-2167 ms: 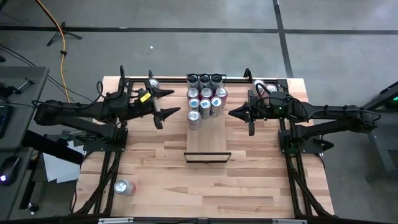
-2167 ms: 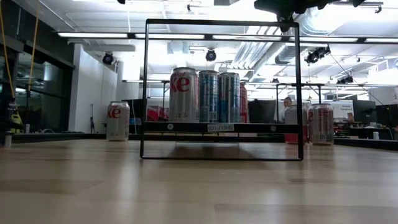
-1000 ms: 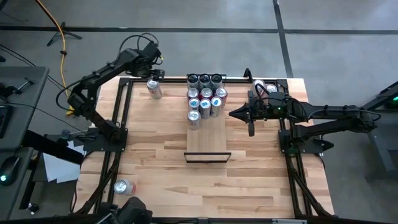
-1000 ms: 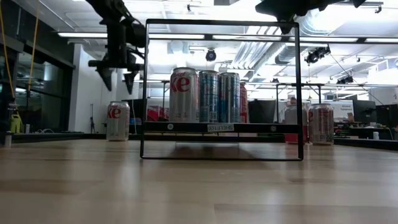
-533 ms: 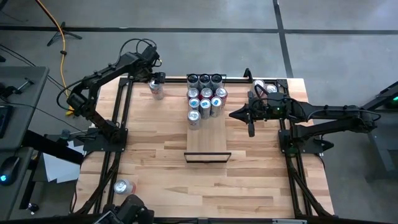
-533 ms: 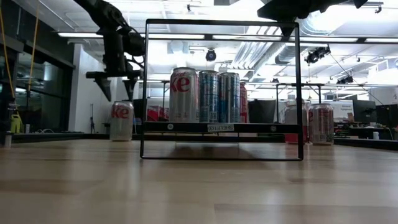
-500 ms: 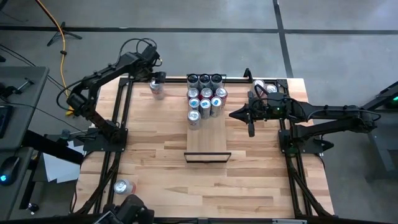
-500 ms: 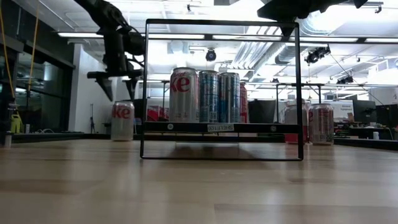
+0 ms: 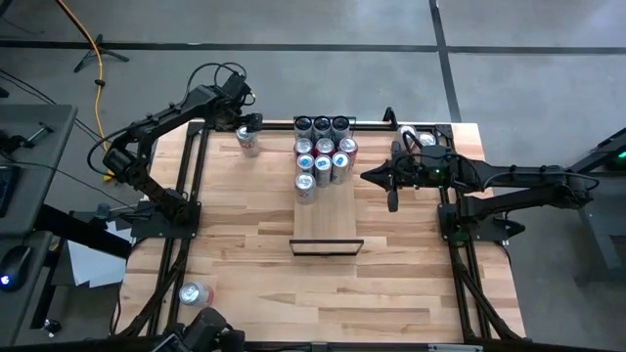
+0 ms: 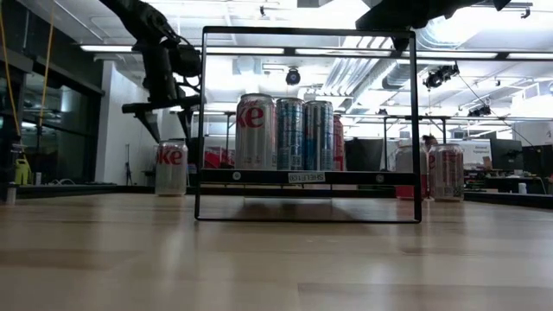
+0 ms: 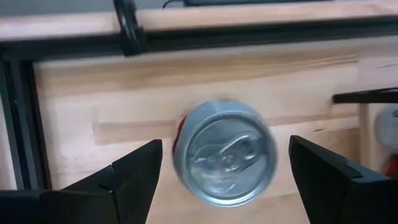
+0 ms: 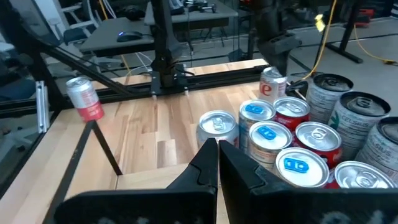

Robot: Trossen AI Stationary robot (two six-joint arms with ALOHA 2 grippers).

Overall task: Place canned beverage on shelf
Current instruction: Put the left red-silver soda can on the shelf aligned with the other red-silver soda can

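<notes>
A red-and-silver can (image 9: 247, 143) stands upright on the tabletop at the far left corner, apart from the shelf. My left gripper (image 9: 245, 125) hangs just above it, pointing steeply down and open. In the left wrist view its fingers (image 11: 134, 177) stand either side of the can's top (image 11: 225, 158) without touching. In the low view the fingertips (image 10: 151, 130) are just above the can (image 10: 170, 168). The pale shelf (image 9: 328, 217) carries several upright cans (image 9: 323, 152) at its far end. My right gripper (image 9: 377, 177) waits shut to the shelf's right, above the table.
Another can (image 9: 196, 293) sits near the table's front left. Two more cans (image 9: 416, 138) stand at the far right, behind my right arm. A black frame (image 10: 307, 121) rises at the shelf's near end. Black rails (image 9: 186, 196) run along the table's sides.
My left gripper has come down toward the can at the far left corner and turned about a quarter turn, staying open. My right arm has kept still.
</notes>
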